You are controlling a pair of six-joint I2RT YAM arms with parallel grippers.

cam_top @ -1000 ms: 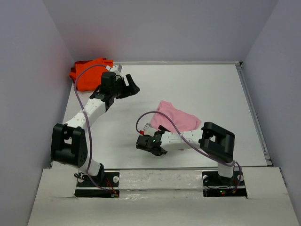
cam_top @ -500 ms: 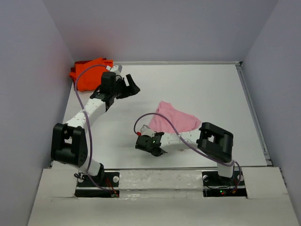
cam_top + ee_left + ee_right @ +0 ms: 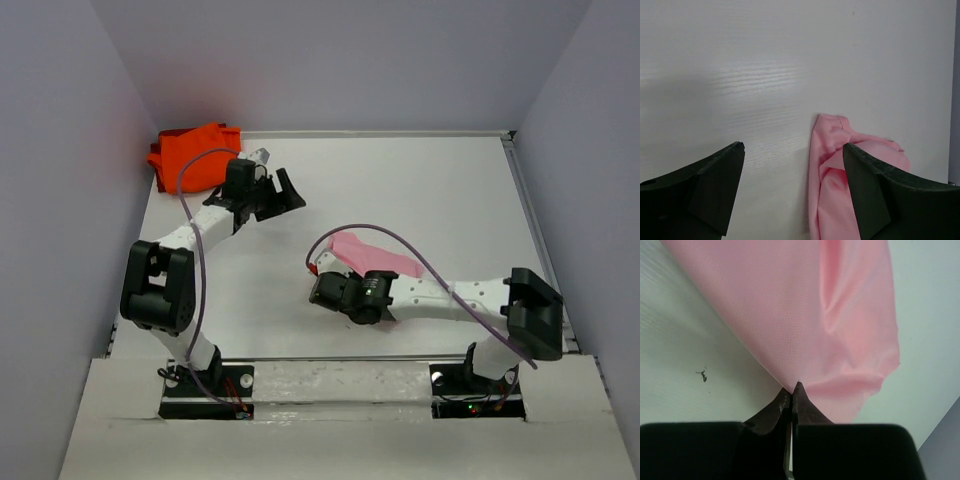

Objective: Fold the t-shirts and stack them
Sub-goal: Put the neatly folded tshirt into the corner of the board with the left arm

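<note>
The light pink t-shirt [image 3: 378, 259] lies bunched in the middle of the table, beyond the right arm. My right gripper [image 3: 322, 287] is at its near left end. In the right wrist view the jaws [image 3: 791, 388] are shut, pinching a corner of the pink t-shirt [image 3: 805, 310], which fans out from the tips. The bright orange t-shirt [image 3: 193, 156] sits crumpled in the far left corner. My left gripper [image 3: 279, 193] hovers to the right of it, open and empty. In its wrist view [image 3: 793, 146] the pink t-shirt [image 3: 832, 180] shows between the fingers, farther off.
Grey walls close in the table on the left, back and right. A raised rail [image 3: 535, 235] runs along the table's right edge. Purple cables [image 3: 400, 245] loop over both arms. A small dark speck [image 3: 702, 374] marks the table beside the pink cloth.
My right gripper closed on the pink t-shirt's corner and lifted it a little off the table. The pink cloth now looks narrower. The left gripper shifted slightly right.
</note>
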